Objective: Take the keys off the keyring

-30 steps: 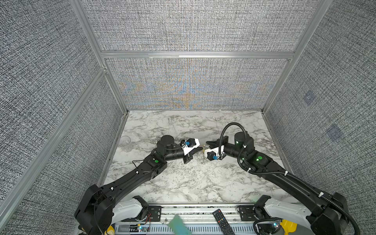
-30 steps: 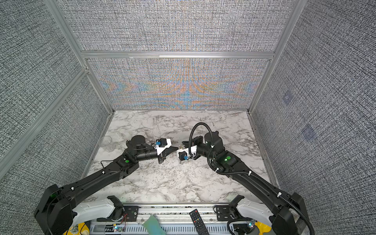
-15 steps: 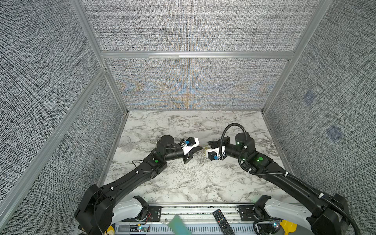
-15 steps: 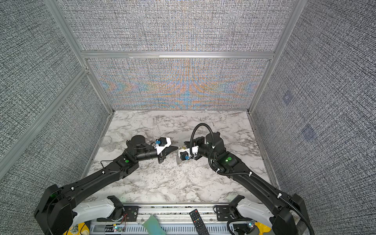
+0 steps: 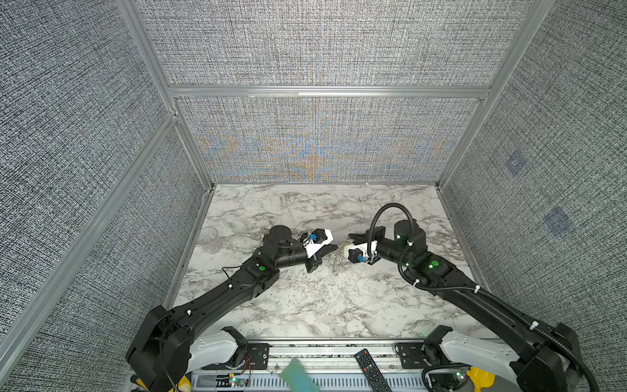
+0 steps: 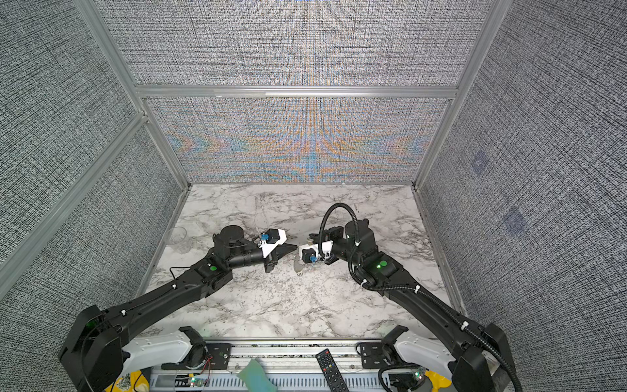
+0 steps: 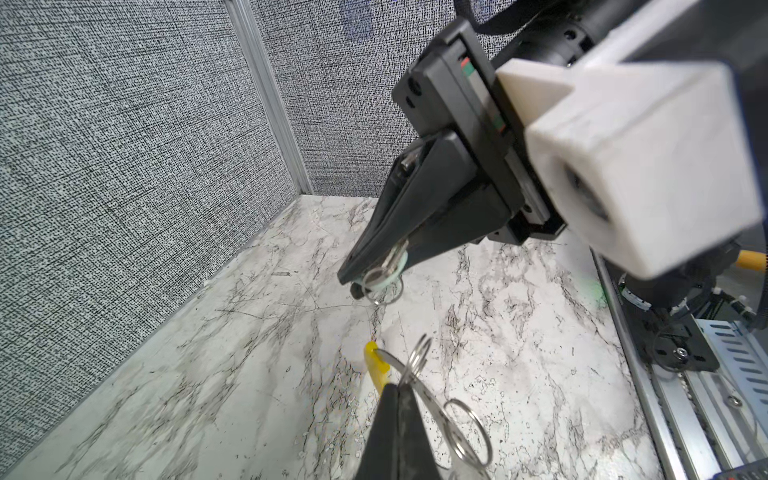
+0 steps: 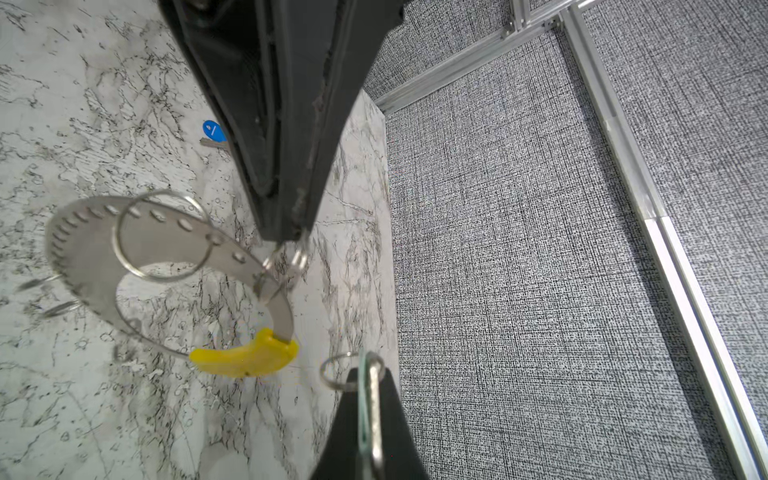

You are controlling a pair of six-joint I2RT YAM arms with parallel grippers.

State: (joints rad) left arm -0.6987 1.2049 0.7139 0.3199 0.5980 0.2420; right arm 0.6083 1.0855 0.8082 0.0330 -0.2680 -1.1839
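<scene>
Near the blue key (image 8: 212,132), keyring (image 8: 87,249) in left tool (image 8: 286,232), mint key (image 7: 397,259) in right tool (image 7: 351,284).

The keyring (image 8: 87,249) is matt brushed metal with a smooth yellow plastic section (image 8: 245,358). The bench (image 5: 305,305) looks smooth and marble-veined; the walls (image 5: 322,51) are rough woven cloth.

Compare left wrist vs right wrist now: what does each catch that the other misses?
Left wrist only: the white camera housing on the right arm, and the front rail.
Right wrist only: the blue key lying loose on the marble table.
Both: the left end effector shut on the keyring, and the right end effector shut on the mint-green key, which is held apart from the keyring.
</scene>
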